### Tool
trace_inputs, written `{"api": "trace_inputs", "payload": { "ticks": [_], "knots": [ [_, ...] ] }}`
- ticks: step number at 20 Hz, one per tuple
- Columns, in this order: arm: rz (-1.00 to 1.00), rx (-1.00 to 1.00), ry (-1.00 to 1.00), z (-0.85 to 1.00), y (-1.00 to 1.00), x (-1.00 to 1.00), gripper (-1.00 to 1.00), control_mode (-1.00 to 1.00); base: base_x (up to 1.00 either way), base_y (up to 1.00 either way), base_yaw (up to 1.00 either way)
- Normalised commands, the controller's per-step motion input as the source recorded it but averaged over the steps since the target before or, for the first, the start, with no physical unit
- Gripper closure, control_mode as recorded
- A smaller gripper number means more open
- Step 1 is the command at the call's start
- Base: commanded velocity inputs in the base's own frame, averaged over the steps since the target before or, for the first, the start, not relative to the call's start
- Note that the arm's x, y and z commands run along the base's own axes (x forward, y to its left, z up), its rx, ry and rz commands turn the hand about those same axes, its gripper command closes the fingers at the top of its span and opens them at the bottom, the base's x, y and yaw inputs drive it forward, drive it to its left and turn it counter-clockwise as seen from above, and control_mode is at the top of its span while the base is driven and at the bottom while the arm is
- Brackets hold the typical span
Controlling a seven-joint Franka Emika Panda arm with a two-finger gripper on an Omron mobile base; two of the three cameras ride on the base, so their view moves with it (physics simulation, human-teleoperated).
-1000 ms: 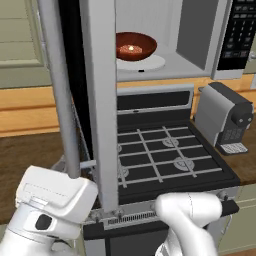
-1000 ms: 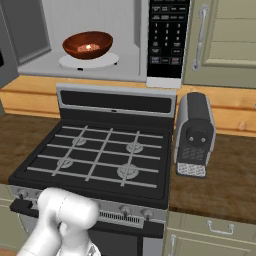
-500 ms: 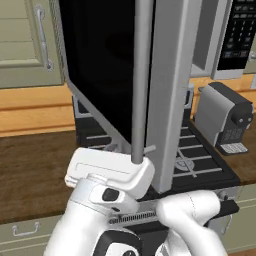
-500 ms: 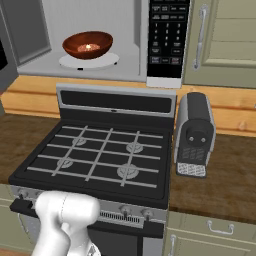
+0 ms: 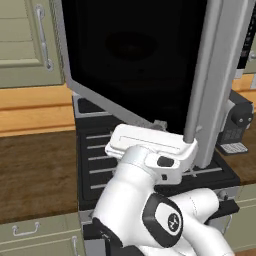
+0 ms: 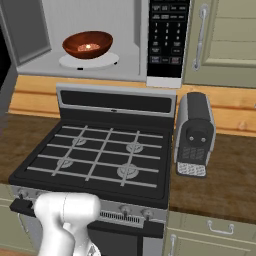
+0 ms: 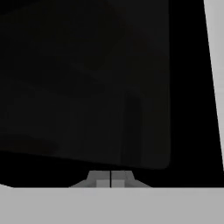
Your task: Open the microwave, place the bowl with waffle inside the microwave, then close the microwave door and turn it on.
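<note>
A kitchen of beige cabinets and wood counter; one black stove (image 6: pixel 95 160) with four burners; above it one microwave (image 6: pixel 95 45), its door (image 5: pixel 135 60) swung partway, black glass facing the arm; one coffee machine (image 6: pixel 194 135) right of the stove; one bowl (image 6: pixel 87 44) on the turntable holding one waffle (image 6: pixel 90 47); keypad writing too small to read; the gripper (image 7: pixel 110 179) is closed, empty, near the glass.

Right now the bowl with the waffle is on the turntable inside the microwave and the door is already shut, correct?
Not quite. The bowl with the waffle does sit on the turntable inside the microwave, but the door is not shut: the right base view shows the cavity open.
</note>
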Motion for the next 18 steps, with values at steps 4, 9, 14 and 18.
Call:
{"api": "trace_inputs", "payload": {
  "ticks": [4,9,14,18],
  "knots": [
    [0.01,0.17,0.05,0.65,-1.00,0.38,1.00,-1.00,0.00,0.00,0.00],
    [0.05,0.18,0.07,0.35,-0.86,0.88,1.00,-1.00,0.00,0.00,0.00],
    [0.11,0.16,0.06,0.52,-0.54,1.00,1.00,-1.00,0.00,0.00,0.00],
    [0.26,0.11,0.19,0.42,-0.02,0.98,1.00,-1.00,0.00,0.00,0.00]
  ]
}}
